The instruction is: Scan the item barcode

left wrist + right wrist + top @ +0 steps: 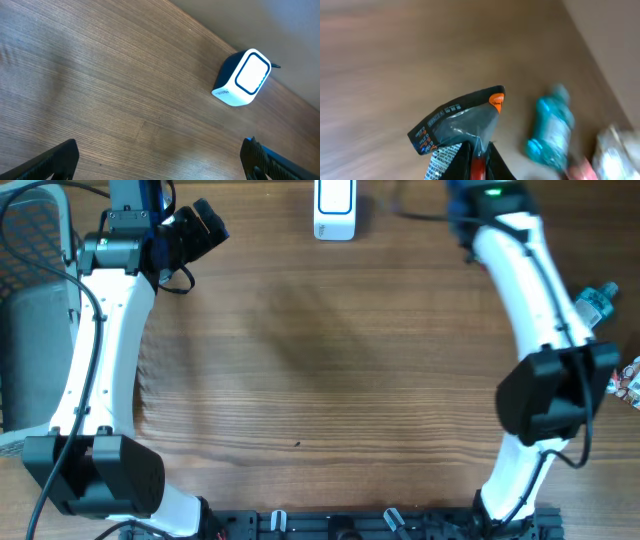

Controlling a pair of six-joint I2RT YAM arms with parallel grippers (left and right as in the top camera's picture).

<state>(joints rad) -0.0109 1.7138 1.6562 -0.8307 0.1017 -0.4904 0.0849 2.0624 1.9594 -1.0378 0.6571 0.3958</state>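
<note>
I am clenching my right gripper on the lower edge of a dark pouch with an orange corner, holding it up above the table, so the pick-up is looking done. My left gripper is hanging with its jaws spread wide and empty, looking down on the white scanner at the table's far edge. The scanner is not showing in my right wrist view, so I am judging that the pouch is not facing its window (the striped print low on the pouch may be the barcode, but it is too blurred to tell). Letting it go at the right side of the table is what is remaining. A teal bottle is lying below, untouched.
</note>
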